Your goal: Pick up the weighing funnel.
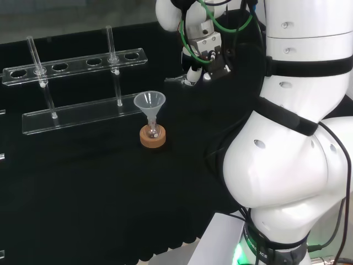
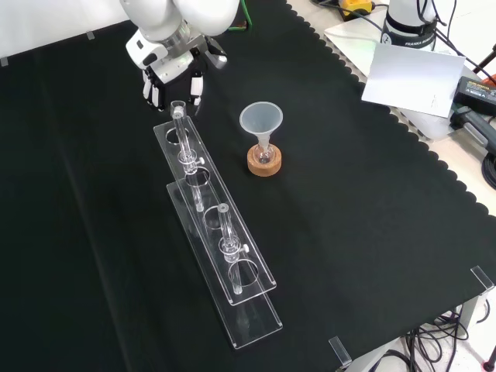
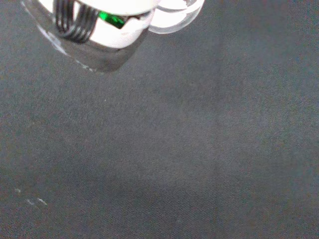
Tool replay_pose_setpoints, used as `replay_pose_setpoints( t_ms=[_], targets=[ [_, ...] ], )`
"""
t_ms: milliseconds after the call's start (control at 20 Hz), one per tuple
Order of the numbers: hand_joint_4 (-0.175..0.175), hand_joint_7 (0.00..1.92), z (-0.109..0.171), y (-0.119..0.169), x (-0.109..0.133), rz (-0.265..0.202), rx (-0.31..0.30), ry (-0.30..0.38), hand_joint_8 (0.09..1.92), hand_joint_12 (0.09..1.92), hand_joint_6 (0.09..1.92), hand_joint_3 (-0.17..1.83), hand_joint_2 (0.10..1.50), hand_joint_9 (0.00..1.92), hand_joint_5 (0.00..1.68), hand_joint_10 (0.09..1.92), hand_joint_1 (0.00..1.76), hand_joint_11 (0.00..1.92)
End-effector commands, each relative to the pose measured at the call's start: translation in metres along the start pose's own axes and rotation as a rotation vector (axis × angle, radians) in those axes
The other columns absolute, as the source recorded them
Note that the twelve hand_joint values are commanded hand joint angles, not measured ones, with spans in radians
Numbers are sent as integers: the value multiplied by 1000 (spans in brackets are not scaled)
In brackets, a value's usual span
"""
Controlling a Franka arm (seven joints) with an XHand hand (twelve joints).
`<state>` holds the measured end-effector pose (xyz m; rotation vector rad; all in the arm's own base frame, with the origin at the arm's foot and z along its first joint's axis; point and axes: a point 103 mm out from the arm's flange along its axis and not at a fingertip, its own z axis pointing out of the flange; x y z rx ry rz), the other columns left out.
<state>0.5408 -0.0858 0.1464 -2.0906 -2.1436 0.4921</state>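
Note:
The hand [image 1: 194, 70] hangs over the cloth to the right of the funnel in the head view, its fingers curled. A small clear piece, the weighing funnel [image 1: 174, 79], sticks out of the hand towards the left of that view. Close up in the wrist view, a curved clear rim of the weighing funnel [image 3: 175, 22] sits against the blurred white hand [image 3: 114, 25], with bare black cloth below. Seen from the front, the hand [image 2: 172, 70] is near the top, just beyond the far end of the rack, fingers pointing down.
The big funnel [image 1: 149, 104] stands mouth up in a small flask on a cork ring [image 1: 153, 138], seen in the front view as the funnel [image 2: 261, 120]. A clear two-tier rack [image 2: 221, 256] with upright tubes lies left of it in the front view. The arm's white links [image 1: 292, 138] fill the head view's right.

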Motion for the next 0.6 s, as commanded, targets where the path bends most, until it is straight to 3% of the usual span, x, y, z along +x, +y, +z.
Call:
replay_pose_setpoints(
  t_ms=[50, 600],
  targets=[
    [175, 842, -13, -10, -10, 25, 4, -27, 625, 843, 552, 501, 729, 1263, 1305, 163, 1122, 1125],
    [175, 831, -45, -50, -29, 67, 7, -97, 623, 840, 550, 501, 728, 1263, 1306, 155, 1122, 1121]
  ],
)
